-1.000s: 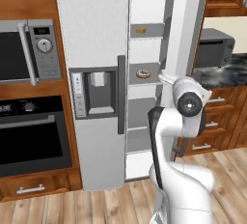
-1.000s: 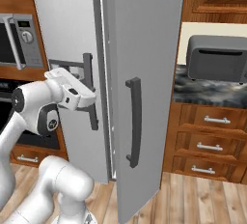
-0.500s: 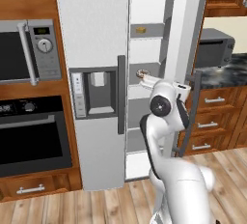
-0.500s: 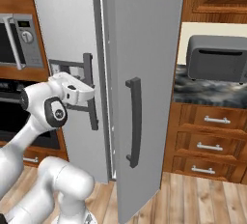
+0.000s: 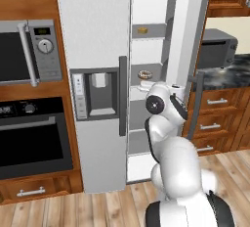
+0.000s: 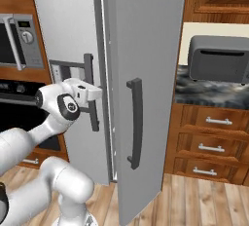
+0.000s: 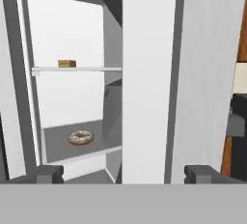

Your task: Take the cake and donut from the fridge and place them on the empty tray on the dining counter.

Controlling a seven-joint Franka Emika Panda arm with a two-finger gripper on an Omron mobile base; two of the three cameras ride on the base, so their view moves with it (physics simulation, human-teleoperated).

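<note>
The silver-grey fridge (image 5: 95, 35) stands with its right door (image 5: 188, 40) swung open. Inside, the small tan cake (image 5: 142, 30) lies on an upper shelf and the sprinkled donut (image 5: 145, 74) on the shelf below. My gripper (image 5: 142, 85) sits at the fridge opening, just below and in front of the donut shelf. In the hand view the cake (image 7: 67, 63) and the donut (image 7: 80, 137) lie ahead on the left, and my gripper (image 7: 124, 175) is open and empty, facing the door's edge (image 7: 144, 73). The tray and the dining counter are out of view.
A microwave (image 5: 29, 50) and a black wall oven (image 5: 34, 138) stand left of the fridge. To the right, a toaster oven (image 6: 219, 58) sits on a dark marble counter (image 6: 214, 93) over wooden drawers (image 6: 211, 147). The open door (image 6: 146, 74) hides the fridge's inside from the right.
The arm has reached forward and lowered, bringing the hand from beside the open door up to the fridge opening near the donut shelf. The jaws stay wide.
</note>
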